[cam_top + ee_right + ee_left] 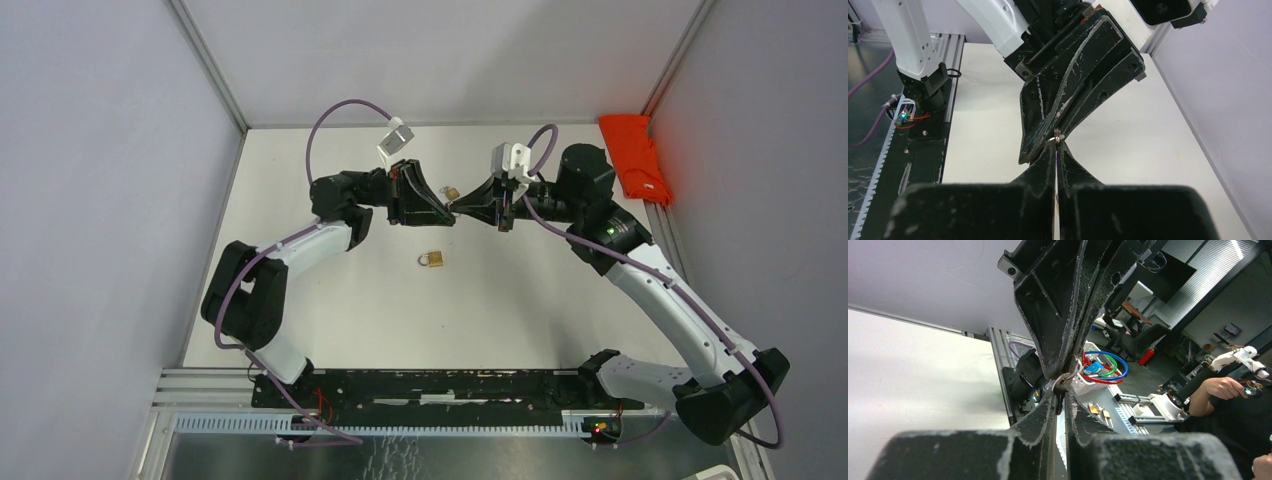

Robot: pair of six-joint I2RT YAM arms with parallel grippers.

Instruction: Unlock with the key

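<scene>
Above the table (300, 300), the right gripper (461, 207) pinched the key (1057, 135), tips meeting the left gripper (449, 213), whose fingers stood nearly together, grip unclear; the padlock (433, 259) lay nearby.

Brass padlock (433, 259) flat; key (1056, 135) aloft — pinched

A white counter (330, 320) sits boxed in by pale grey walls (90, 150), with aluminium framing in the corners. At the far right corner an orange-red cloth (632, 155) lies crumpled against the frame rail. A ribbed metal rail (400, 423) runs along the near edge. Beyond that edge, in the room behind, blue, green and red loops (1108, 371) are bundled together. Dark office chairs (1143, 340) stand further back, and a person in a dark top (1243, 415) sits at the right.
</scene>
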